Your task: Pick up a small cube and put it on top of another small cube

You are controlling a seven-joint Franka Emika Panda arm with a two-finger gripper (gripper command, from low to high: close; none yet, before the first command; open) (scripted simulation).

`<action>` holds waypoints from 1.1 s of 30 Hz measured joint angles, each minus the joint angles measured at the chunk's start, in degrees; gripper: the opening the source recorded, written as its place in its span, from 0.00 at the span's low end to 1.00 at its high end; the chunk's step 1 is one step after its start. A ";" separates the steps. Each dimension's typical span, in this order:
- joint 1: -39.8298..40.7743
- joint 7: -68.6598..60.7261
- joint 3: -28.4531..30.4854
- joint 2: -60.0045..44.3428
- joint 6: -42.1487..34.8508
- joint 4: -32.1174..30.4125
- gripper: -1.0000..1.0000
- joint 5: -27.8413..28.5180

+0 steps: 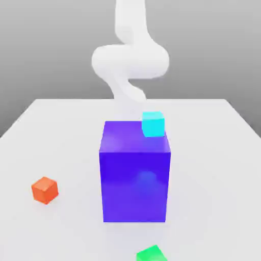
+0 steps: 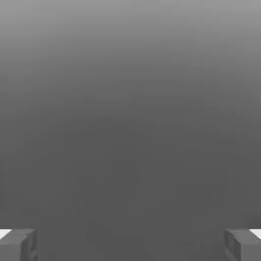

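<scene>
A small cyan cube (image 1: 153, 124) shows at the far right corner of the top of a big blue block (image 1: 135, 183); whether it rests on that top or sits behind it, I cannot tell. A small orange-red cube (image 1: 45, 190) lies on the white table (image 1: 214, 153) at the exterior view's left. Part of a small green cube (image 1: 152, 254) is at the near edge. My gripper (image 2: 130, 244) is open, its fingertips (image 2: 18, 244) far apart with nothing between them, facing plain grey. The white arm (image 1: 130, 61) rises behind the block.
The big blue block stands in the middle of the table and hides what is right behind it. Bare table surface lies on both sides of it.
</scene>
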State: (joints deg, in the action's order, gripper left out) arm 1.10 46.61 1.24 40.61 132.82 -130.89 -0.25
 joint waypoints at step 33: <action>18.74 3.08 13.45 -69.29 13.96 11.89 0.50 -12.91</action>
State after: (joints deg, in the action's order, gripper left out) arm 19.84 49.69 14.69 -28.68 146.78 -119.00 -13.16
